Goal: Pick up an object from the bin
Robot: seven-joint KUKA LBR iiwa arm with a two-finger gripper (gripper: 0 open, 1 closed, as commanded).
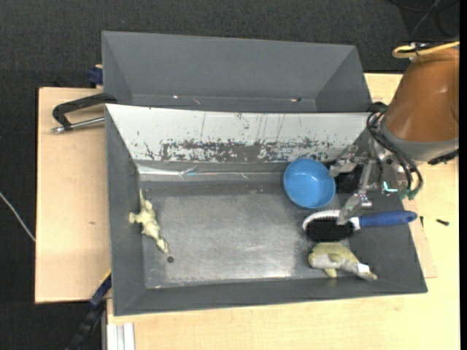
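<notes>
1. Camera view from above: my gripper [351, 211] hangs low over the right part of the grey metal bin [226, 68], below my orange wrist cover [427, 100], which sits over the bin's right rim.
2. The gripper's tip is at the neck of a hairbrush [328, 228], where the black bristled head meets the blue handle.
3. I cannot tell whether my hand is apart or together, nor whether it is clamped on the hairbrush or only just above it.
4. The hairbrush lies flat near the bin's right wall. Its head points toward the middle of the floor and its handle runs out to the right.
5. A blue bowl [309, 183] sits just behind the brush head, close to the back wall and just left of my gripper.
6. A pale toy animal [337, 259] lies just in front of the brush head, near the front right corner.
7. A small pale toy figure [149, 224] lies well apart from all this, against the left wall.
</notes>
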